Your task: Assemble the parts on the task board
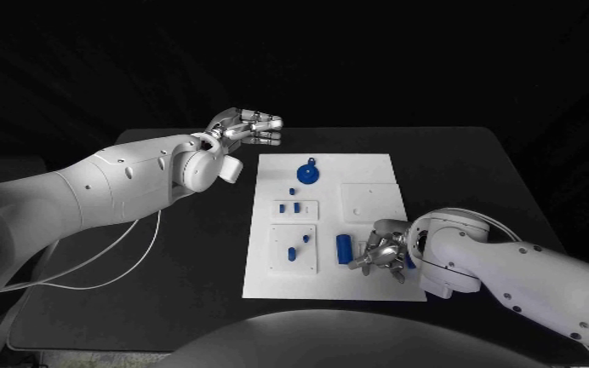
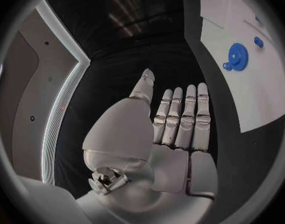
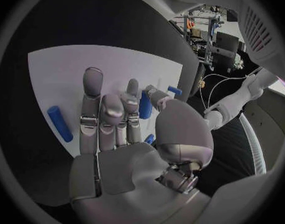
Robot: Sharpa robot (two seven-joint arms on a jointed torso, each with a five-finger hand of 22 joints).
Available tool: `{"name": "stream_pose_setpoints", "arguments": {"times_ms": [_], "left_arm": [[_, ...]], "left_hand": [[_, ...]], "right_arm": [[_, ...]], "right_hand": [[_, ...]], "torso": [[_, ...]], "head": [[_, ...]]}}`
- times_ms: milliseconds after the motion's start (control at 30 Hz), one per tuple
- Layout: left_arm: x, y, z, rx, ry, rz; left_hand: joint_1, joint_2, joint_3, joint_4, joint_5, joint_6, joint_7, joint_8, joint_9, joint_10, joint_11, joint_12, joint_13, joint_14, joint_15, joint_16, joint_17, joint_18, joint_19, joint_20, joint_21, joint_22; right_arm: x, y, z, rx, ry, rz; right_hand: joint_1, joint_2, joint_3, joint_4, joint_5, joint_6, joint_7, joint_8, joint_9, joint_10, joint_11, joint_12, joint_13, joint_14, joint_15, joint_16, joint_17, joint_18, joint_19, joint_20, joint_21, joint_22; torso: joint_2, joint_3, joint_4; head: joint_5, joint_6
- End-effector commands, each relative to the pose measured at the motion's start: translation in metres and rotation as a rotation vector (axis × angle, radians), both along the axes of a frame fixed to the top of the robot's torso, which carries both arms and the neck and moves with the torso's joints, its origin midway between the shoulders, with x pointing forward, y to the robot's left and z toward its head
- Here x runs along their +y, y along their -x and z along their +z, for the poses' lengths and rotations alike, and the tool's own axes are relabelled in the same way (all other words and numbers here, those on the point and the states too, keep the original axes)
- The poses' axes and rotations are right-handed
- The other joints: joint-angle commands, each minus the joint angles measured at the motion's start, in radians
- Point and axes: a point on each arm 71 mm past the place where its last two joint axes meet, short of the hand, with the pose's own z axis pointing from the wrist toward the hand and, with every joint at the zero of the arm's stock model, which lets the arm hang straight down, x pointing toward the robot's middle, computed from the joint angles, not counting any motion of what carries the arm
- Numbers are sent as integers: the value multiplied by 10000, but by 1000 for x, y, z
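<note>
The white task board [image 1: 369, 172] lies in the middle of the black table. A blue gear [image 1: 308, 172] sits near its far end, and several small blue pegs [image 1: 291, 208] stand in raised white blocks on its left half. My right hand [image 1: 382, 253] hovers over the board's near right part. It holds nothing. A blue cylinder [image 1: 345, 249] lies flat on the board just left of that hand, the same cylinder [image 3: 59, 123] lying beside the fingers. My left hand [image 1: 247, 126] hovers off the board's far left corner, fingers straight, holding nothing.
A plain raised white square [image 1: 368, 198] occupies the board's right middle. A white cable [image 1: 111, 257] trails over the table under my left arm. The blue gear [image 2: 237, 50] and the board [image 2: 241, 99] lie off to the side of my left hand [image 2: 173, 129].
</note>
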Motion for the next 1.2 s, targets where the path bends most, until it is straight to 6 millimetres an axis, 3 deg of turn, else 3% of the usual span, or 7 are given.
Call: {"name": "stream_pose_setpoints", "arguments": {"times_ms": [33, 200, 467, 833, 933, 1067, 1200], "left_arm": [[0, 0, 0, 114, 162, -124], [3, -1, 0, 76, 100, 18], [7, -4, 0, -38, 45, 194], [11, -5, 3, -568, 107, 636], [11, -5, 5, -734, 158, 793], [11, -5, 6, -867, 223, 919], [11, -5, 6, -894, 270, 954]], "left_hand": [[24, 100, 33, 9, 32, -3, 84, 2, 1, -3, 66, -5, 5, -66, -31, -13, -8, -100, -59, 13, -6, -8], [9, 93, 18, 10, 28, -29, 98, -5, -2, -20, 77, -7, 4, -65, -30, -13, -8, -99, -59, 13, -4, -7], [9, 93, 18, 10, 28, -29, 98, -5, -2, -20, 77, -7, 4, -65, -30, -13, -8, -99, -59, 13, -4, -7], [88, 225, 0, -31, 88, 203, -14, 1, 0, 257, -42, -5, 5, 223, -143, -12, -5, -127, 64, -69, 22, 7], [107, 263, -24, -50, 130, 253, -23, 1, 0, 343, -52, -6, 4, 400, -177, -6, -1, -123, 193, -119, 54, 21], [121, 288, -38, -69, 144, 261, -26, 2, 1, 363, -63, -6, 3, 450, -195, -6, -3, -131, 244, -139, 45, 17], [116, 300, -53, -84, 132, 270, -27, 3, 1, 341, -33, -8, 3, 427, -179, -7, -3, -147, 230, -139, 24, 9]], "right_arm": [[-5, 6, -7, 312, 458, 61], [-8, 9, -2, 171, 240, -138], [-20, 4, 21, -131, -138, -515], [-54, -28, 52, -717, -484, -1343], [-68, -34, 52, -576, -232, -1595], [-86, -40, 50, -513, 468, -1650], [-103, -42, 51, -638, 1283, -1569]], "right_hand": [[90, -112, -215, 1, -10, 5, 7, -27, 16, -55, -8, 60, -20, -11, 11, -5, -22, -51, 386, 36, -9, 20], [205, -234, -474, 176, -10, -173, 33, -23, 595, -71, 4, 271, 32, -5, 8, 126, 40, -36, 406, 23, 117, 85], [438, -325, -1061, 568, -12, -357, 128, -31, 406, -116, 61, 496, 36, -12, 43, 213, 64, 28, 403, 66, 223, 136], [721, -147, -930, 408, 62, -568, 197, -44, -137, -122, 97, 698, 75, -14, 64, 290, 85, 75, 405, 95, 282, 173], [932, 163, -1570, 67, 683, -599, 178, -31, -256, -158, 99, 673, 44, -18, 80, 307, 91, 83, 402, 98, 271, 170], [1119, 183, -1554, -96, 693, -720, 248, -42, -456, -231, 131, 578, -37, -22, 96, 301, 83, 90, 388, 126, 248, 173], [1292, 215, -1362, -406, 674, -773, 316, -42, -1298, -302, 184, 375, -247, -25, 154, 290, 81, 80, 375, 183, 221, 211]], "torso": [[0, 7, -1], [-11, 10, -3], [-13, 3, -25], [1, 36, -35], [5, 26, -20], [10, 16, -23], [2, 4, -22]], "head": [[-31, 1], [-30, 1], [-84, 1], [-277, 1], [-419, 1], [-529, 1], [-708, 1]]}}
